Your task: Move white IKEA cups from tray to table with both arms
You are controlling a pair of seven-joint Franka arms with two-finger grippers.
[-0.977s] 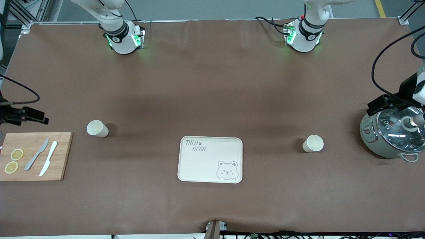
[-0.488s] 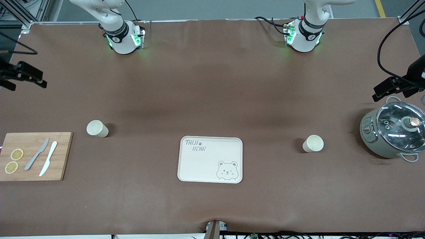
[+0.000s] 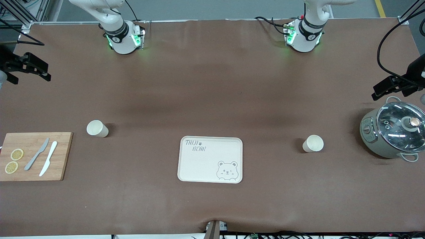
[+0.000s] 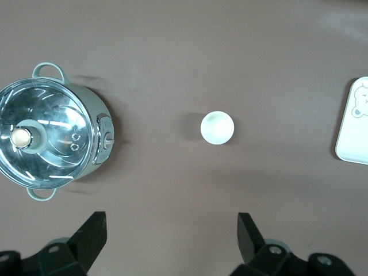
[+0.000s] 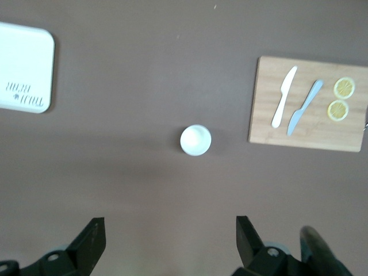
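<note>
Table [image 3: 212,99]: matte brown sheet, slightly wrinkled. Tray [image 3: 210,159]: cream, rounded, raised rim, bare. You judge task done: keep both arms parked high, no descent.
Cup toward right arm's end [image 3: 97,128] and cup toward left arm's end [image 3: 312,143]: small, tapered, smooth, upright on table, well apart from tray.
Left gripper [image 4: 171,244]: fingers wide, empty, over table beside pot [image 3: 392,133].
Right gripper [image 5: 168,244]: fingers wide, empty, over table's edge.

Arms: white jointed shells, black joint rings
Bases: green-lit
Grippers: black, two fingers each
Cables: black, looping
</note>
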